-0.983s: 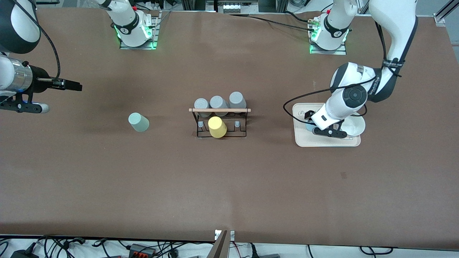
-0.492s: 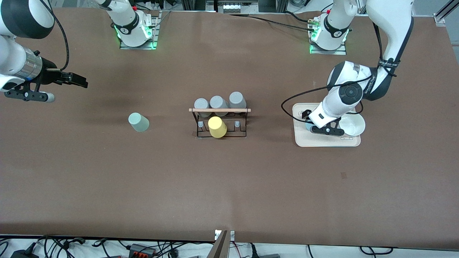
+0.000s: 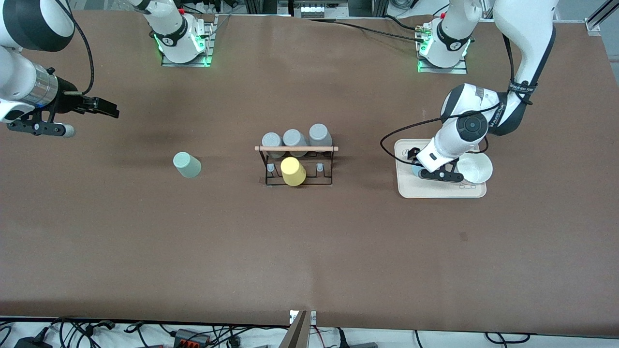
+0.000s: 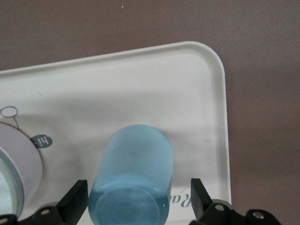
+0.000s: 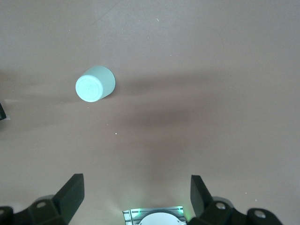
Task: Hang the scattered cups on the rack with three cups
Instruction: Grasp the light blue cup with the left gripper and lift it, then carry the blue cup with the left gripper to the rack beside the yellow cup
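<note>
Landmark: rack (image 3: 296,164), mid-table (image 3: 309,251). It carries three grey cups (image 3: 294,139) on the pegs farther from the front camera and a yellow cup (image 3: 292,171) on the middle nearer peg; the pegs either side of the yellow cup look free, presumably for the two loose cups.

Left gripper (image 4: 140,206) is low over the beige tray (image 4: 206,84), toward the left arm's end of the table from the rack. Jaws apart, straddling the light blue cup (image 4: 133,173), which stands upside down on the tray beside a white bowl (image 3: 475,168). Fingers flank the cup with gaps visible on both sides, so no grip yet; judged pre-grasp.

Mint-green cup (image 3: 186,164) stands upside down on the table, toward the right arm's end from the rack.

Right gripper (image 5: 136,197) hangs high over bare table, well apart from the rack, jaws apart. Waiting.
</note>
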Robot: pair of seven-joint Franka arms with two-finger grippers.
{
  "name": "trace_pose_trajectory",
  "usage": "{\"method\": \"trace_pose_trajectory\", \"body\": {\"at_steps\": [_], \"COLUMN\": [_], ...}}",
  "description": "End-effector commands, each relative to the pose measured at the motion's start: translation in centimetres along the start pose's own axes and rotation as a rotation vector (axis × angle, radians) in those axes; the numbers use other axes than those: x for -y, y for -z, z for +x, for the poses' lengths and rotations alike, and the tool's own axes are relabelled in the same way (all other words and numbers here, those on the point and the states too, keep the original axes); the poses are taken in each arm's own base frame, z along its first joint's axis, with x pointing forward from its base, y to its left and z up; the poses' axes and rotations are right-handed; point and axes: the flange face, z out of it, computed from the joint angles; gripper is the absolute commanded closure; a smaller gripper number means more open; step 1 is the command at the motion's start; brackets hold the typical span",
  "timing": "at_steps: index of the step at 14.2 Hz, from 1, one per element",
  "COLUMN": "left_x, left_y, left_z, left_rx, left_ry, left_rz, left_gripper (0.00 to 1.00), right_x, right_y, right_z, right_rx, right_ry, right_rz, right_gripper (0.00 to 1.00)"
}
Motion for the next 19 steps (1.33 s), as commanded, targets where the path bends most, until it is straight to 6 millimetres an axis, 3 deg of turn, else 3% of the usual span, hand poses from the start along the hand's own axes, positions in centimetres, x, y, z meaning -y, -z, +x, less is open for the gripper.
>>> {"method": "trace_pose_trajectory", "body": {"at_steps": [1,3,4,7,10,12,15,19], "left_x": [0.2,0.0,-0.2,-1.0,-6.1,-10.6,-15.9,-18.0], "left_y": [-0.3,0.6,1.2,5.3,13.7,17.6,21.2,25.5], "left_z": [-0.3,-0.4,-0.4,0.7,2.9,4.4,5.4,6.4], "left_rx": [-0.012,-0.007,0.013,0.025,0.042,0.103,0.065,-0.008], "left_ry": [-0.005,-0.005,-0.006,-0.014,-0.03,-0.014,0.051,0.105], "left_rz": [0.018,0.026,0.035,0.056,0.066,0.073,0.042,-0.032], "left_gripper": [0.56,0.77,0.83,0.86,0.88,0.89,0.9,0.9], "right_x": [0.5,0.7,1.0,1.1,1.7,1.8,1.7,2.1], "right_y": [-0.5,-0.6,-0.7,-0.9,-0.8,-0.8,-1.1,-1.3], "right_z": [-0.7,-1.0,-1.0,-1.0,-1.2,-1.3,-1.5,-1.5], "right_rx": [-0.008,-0.033,-0.039,-0.04,-0.04,-0.042,-0.042,-0.051], "right_ry": [0.016,0.023,0.03,0.032,0.044,0.046,0.046,0.059], "right_rz": [-0.001,0.001,0.0,0.0,-0.003,-0.006,-0.005,-0.014], "right_gripper": [0.0,0.0,0.0,0.0,0.0,0.0,0.0,0.0]}}
